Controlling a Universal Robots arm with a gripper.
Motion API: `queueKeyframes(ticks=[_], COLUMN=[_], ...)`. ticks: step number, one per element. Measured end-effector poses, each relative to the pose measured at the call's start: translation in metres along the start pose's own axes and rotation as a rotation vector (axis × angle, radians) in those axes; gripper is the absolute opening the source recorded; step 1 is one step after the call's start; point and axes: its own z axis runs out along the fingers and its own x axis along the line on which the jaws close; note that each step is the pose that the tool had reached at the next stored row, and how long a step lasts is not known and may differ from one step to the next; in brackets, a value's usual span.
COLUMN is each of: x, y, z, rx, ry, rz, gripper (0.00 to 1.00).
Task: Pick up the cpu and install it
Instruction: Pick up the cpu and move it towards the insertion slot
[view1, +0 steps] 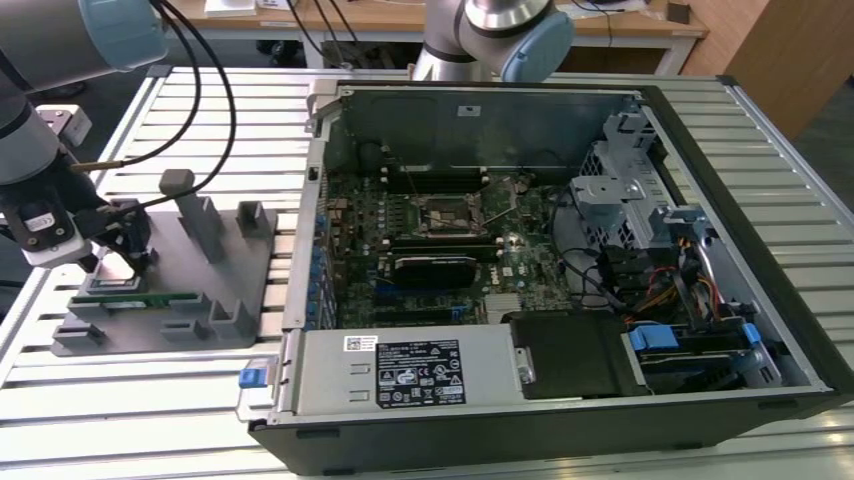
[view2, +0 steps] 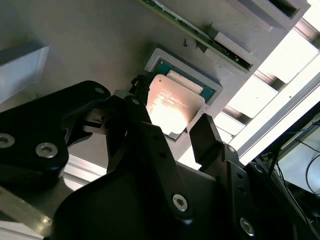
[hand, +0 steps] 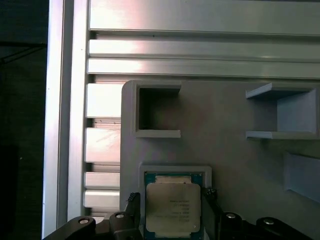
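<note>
Aluminium slats are forming the desk (view1: 160, 400), which is carrying a grey fixture tray (view1: 200, 325) toward the exterior view's left and an open computer case (view1: 534, 445) toward its right. Inside the case, the motherboard (view1: 400, 300) is lying flat, with its socket (view1: 447, 212) sitting near the board's middle, well apart from the tray.

The cpu (hand: 173, 210) (view2: 175, 100) is resting flat in a square pocket of the fixture tray, metal top facing up and a thin green rim showing around it. A green memory stick (view1: 150, 300) (view2: 210, 42) is lying in a slot just beside that pocket.

The gripper (view1: 114, 255) (hand: 171, 196) (view2: 169, 112) is hanging directly over the cpu. Its jaw is standing spread, with one of its black fingers (view2: 145, 130) at each of two opposite sides of the cpu. In both wrist views the cpu is sitting between them, seated in the pocket and not clamped or raised.
</note>
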Motion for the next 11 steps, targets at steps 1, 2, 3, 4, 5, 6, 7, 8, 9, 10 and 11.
queueKeyframes(ticks=[1,2,3,4,5,6,7,8,9,10,11], x=[0.0,0.0001,0.0001,0.0002,0.0001,0.0002,0.0002,0.0002,0.0001,0.0001,0.0001], y=[0.0,0.0,0.0,0.0,0.0,0.0,0.0,0.0,0.0,0.0,0.0001], z=[0.0001,0.0002,0.0004,0.0006,0.0008,0.0007,0.0007,0.0007,0.0006,-0.0002,-0.0019], rx=[-0.0001,0.0,0.0,0.0,0.0,0.0002,0.0002,0.0001,-0.0002,-0.0004,-0.0004], ry=[-0.0001,-0.0001,-0.0001,0.0,0.0,0.0003,0.0003,0.0002,0.0,-0.0003,-0.0002], rz=[0.0,0.0,0.0,0.0,0.0,0.0,0.0,0.0,0.0,0.0,0.0], gripper=[0.6,0.6,0.6,0.6,0.59,0.59,0.53,0.53,0.53,0.53,0.53])
